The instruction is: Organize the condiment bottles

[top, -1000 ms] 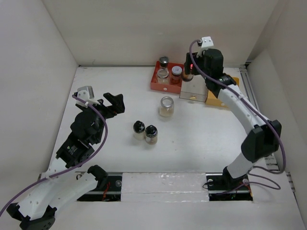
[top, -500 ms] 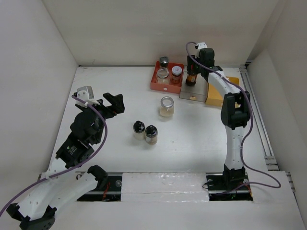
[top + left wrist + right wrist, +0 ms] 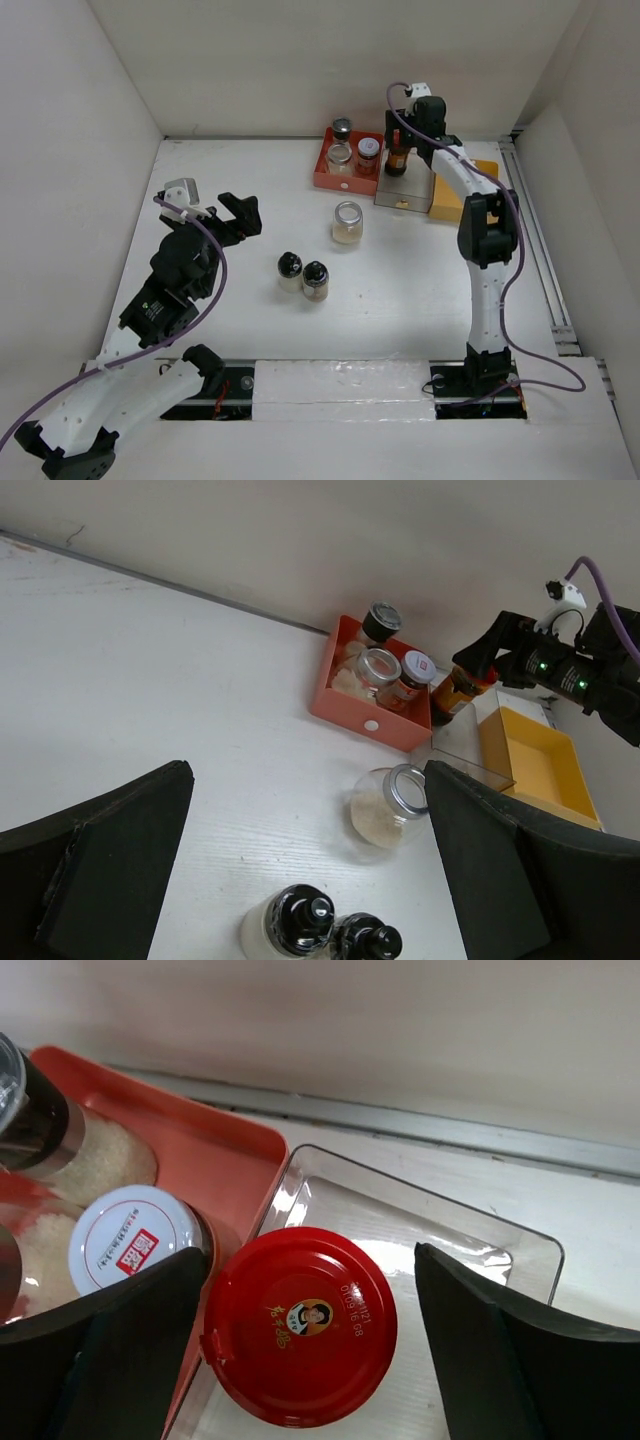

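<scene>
Seven bottles (image 3: 347,222): three in red tray (image 3: 321,170), one in clear tray (image 3: 404,199); left tool (image 3: 307,775), right tool (image 3: 310,1253) both apart.

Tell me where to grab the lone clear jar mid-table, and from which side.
Take the clear jar around its glass body just below the silver lid, descending from above. It appears upright and round, apart from the two black-domed shakers, so there should be room on either side.

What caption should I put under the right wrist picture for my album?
Red-lidded jar in the clear tray, right pincer open around it, red tray alongside.
</scene>
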Motion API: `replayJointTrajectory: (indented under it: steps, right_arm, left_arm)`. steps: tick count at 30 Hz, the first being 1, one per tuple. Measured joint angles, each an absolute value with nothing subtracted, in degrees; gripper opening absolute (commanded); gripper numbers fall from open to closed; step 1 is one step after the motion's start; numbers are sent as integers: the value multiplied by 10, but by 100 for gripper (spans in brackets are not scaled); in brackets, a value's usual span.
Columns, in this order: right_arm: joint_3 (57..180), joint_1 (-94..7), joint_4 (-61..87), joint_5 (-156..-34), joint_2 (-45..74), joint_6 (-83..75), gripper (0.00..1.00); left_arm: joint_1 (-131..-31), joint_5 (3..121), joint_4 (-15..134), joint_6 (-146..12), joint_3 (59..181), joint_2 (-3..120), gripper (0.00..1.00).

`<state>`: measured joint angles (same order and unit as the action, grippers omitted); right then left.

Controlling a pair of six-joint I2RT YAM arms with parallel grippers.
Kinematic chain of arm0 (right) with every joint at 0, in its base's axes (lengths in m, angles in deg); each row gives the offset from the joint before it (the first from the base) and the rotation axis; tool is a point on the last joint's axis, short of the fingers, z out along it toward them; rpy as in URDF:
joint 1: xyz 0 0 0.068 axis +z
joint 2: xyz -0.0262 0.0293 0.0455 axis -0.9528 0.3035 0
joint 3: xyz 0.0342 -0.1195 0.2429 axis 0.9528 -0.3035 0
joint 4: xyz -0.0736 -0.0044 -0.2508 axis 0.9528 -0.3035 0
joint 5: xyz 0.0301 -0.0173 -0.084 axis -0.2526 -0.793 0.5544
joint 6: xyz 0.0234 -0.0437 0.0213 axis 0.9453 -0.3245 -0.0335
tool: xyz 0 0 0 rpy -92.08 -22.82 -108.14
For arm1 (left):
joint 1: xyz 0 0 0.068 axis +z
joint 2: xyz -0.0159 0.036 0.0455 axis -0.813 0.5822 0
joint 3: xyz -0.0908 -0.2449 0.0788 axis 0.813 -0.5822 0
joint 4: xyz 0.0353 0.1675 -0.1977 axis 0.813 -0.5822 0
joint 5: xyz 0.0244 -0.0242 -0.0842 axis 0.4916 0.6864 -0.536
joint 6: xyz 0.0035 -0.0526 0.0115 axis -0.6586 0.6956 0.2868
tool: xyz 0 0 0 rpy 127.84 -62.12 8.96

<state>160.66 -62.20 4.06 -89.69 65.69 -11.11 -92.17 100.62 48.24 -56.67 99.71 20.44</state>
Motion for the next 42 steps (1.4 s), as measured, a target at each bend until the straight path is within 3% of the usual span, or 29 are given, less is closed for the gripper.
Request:
replayJointTrajectory:
  steps: [7,12,17,25,39,42]
  right_arm:
    - [1539,-620,60,-899,567,-111,99]
    - [1360,-585,102,-904,358,-110,99]
    - [1162,-459,174,-898,200,-90,99]
    - [1038,-362,93,-868,212,-71,99]
    - [1107,-366,83,-851,317,-80,99]
    - [1119,-367,83,-847,327,-81,95]
  left_arm:
    - [-922,1006,482,-567,997,208,97]
    - [-922,1006,482,-567,997,208,97]
    - [-922,1005,483,-567,997,207,97]
    - [-922,1000,482,-567,997,206,97]
    - [-922,990,482,-567,997,206,97]
    - [-922,990,482,-567,997,206,97]
